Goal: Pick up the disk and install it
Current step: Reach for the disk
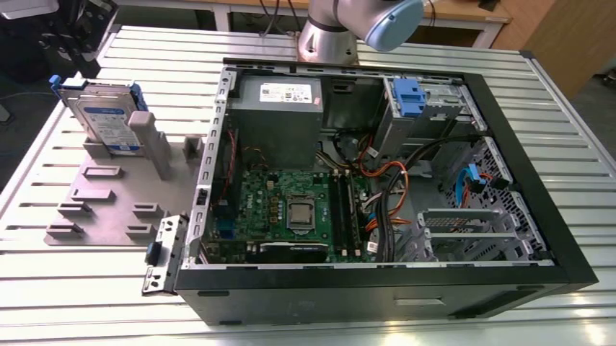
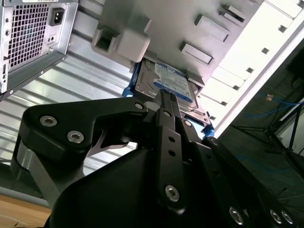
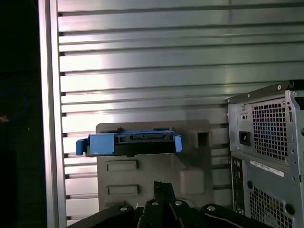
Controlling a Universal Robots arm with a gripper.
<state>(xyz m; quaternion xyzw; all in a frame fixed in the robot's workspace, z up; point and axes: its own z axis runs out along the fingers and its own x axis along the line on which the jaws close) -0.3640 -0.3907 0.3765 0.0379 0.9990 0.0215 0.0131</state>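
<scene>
A slatted metal table [image 1: 563, 108] carries everything. The disk [image 1: 104, 117] stands on edge in a grey holder [image 1: 106, 205] near the table's edge on the exterior view's left. It leans back slightly, label facing outward, with its blue end piece uppermost. The holder sits just beside the open case [image 1: 385, 299], between it and that table edge.

The gripper [image 2: 166, 95] hangs apart from the disk and touches nothing. Its fingers appear closed together, with nothing between them. In the second wrist view the fingertips point at the disk's [image 2: 173, 83] labelled face, with a clear gap between tip and label. In the first wrist view the gripper [image 3: 163, 186] lines up on the holder [image 3: 152, 173], with the disk's [image 3: 128, 144] blue end piece beyond the tips and the case's [image 3: 266, 152] perforated rear to one side.

Inside the case, a grey power supply [image 1: 279, 115] sits at the far end. A blue clip [image 1: 408, 97] sits in the far corner on the exterior view's right. The arm [image 1: 332, 36] rises from the table's far edge behind the case.
</scene>
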